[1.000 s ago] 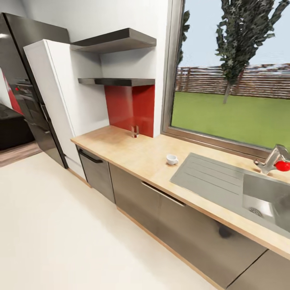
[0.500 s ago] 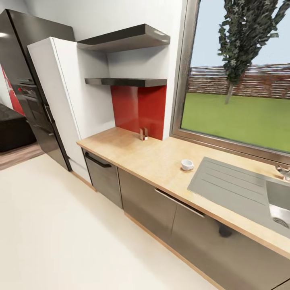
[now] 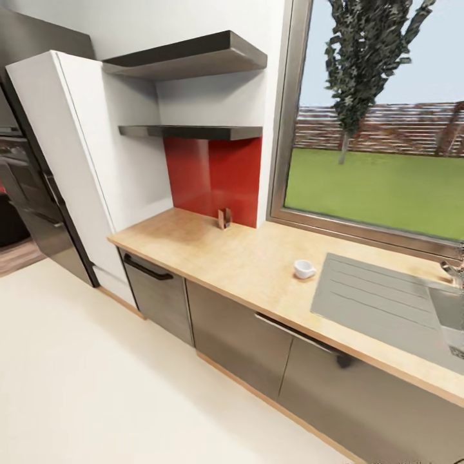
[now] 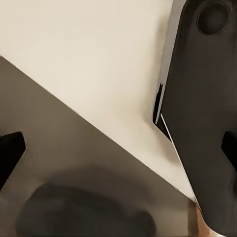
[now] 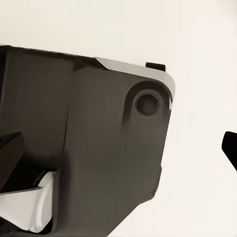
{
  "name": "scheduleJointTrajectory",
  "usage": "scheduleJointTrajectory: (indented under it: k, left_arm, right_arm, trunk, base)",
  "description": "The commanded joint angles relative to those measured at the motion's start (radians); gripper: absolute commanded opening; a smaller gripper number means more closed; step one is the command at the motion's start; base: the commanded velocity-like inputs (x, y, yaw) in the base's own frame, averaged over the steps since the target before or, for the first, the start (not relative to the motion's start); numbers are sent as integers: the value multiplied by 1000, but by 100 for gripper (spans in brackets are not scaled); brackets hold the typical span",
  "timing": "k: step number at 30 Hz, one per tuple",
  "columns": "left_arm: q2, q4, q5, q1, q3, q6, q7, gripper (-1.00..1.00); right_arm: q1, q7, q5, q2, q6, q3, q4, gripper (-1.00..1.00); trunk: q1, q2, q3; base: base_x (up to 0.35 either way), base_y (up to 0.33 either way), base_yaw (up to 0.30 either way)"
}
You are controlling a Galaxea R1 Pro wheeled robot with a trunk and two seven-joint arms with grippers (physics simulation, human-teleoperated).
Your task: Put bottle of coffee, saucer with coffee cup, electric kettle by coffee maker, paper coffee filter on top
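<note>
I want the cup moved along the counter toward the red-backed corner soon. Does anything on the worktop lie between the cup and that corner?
Nothing visible does. The coffee cup sits on the countertop beside the drainboard, and the wood from it to the corner is bare. A small holder stands at the red backsplash, near the path's end.

A pale wood countertop (image 3: 245, 264) runs along the wall over grey cabinets (image 3: 238, 335) with dark bar handles. At its left end stands a tall white cabinet (image 3: 71, 174), with a dark fridge (image 3: 26, 187) beyond. Two dark shelves (image 3: 193, 58) hang above a red backsplash (image 3: 212, 174) in the corner. A large window (image 3: 380, 129) shows lawn, a tree and a fence in daylight. A steel drainboard (image 3: 380, 303) sits at the countertop's right end. The floor (image 3: 96, 386) is cream.
</note>
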State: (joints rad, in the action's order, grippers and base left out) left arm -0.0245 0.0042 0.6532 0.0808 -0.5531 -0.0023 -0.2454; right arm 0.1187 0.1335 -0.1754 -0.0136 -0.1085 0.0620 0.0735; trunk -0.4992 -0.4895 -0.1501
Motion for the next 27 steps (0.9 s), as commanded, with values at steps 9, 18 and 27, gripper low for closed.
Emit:
scheduleJointTrajectory:
  k: [9,18,27]
  left_arm:
    - [1,0,8,1,-8,-2,-3,100]
    - [-9,0,6,1,-7,-9,-4,100]
    - [-8,2,14,-1,-1,-168,-4,100]
  right_arm:
    - [1,3,-7,2,-3,8,0,100]
    - [1,2,-9,5,-4,6,6,100]
    - [2,1,-82,175,-65,-88,561,100]
  trunk:
    - [-1,-2,-2]
    - [-1,-2,-2]
    - [-1,-2,-2]
  base:
    - [134,314,-268]
    - [68,130,-140]
    - [1,1,-2]
